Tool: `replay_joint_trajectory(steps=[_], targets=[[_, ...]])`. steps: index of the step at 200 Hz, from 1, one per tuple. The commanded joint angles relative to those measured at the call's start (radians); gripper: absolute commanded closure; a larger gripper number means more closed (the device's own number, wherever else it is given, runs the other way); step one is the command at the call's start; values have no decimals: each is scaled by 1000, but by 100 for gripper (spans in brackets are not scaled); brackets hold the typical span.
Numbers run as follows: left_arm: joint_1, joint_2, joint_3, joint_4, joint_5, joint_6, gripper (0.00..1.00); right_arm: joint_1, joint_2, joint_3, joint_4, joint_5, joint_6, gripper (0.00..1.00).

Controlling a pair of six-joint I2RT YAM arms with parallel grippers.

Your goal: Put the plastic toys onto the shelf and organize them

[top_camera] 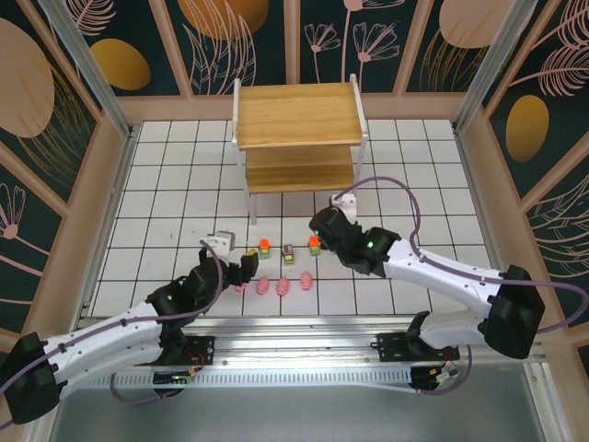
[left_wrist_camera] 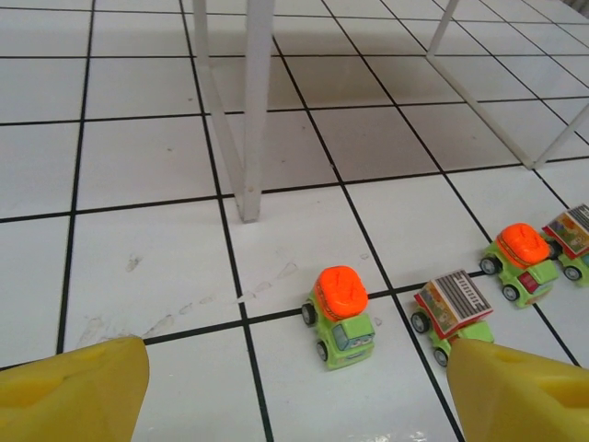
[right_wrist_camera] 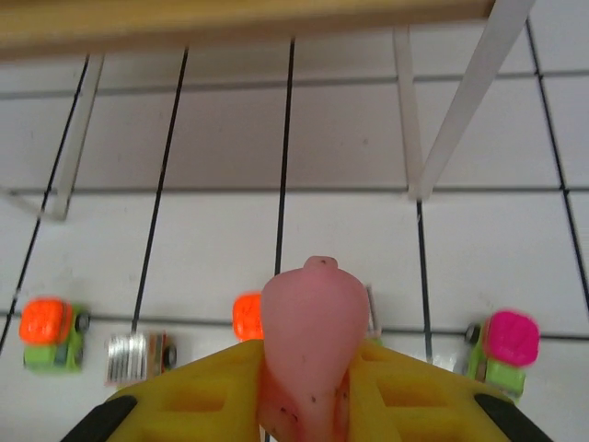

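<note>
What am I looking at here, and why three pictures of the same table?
Two robot arms stand at the near edge of a tiled table. The overhead picture shows both, with a wooden shelf at the back. The other two come from a camera on each wrist; the yellow shapes are that arm's fingers. Little green vehicles and pink pigs sit on the tiles. The left gripper is open, facing an orange-topped vehicle. The right gripper holds one pig.
</note>
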Motion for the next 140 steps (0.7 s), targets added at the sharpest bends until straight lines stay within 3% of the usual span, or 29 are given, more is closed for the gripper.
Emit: replay_joint_trajectory(steps=[1,75,140], targets=[[-6,19,-8,50,44,40,15,-55,31,81,-2,28,-81,76],[-8,20,-14,69,54,46,15,-176,141,259,40,26,-174,76],[-8,10,-19,63,28,32,13,-227,207,269,122,13,-212,76]])
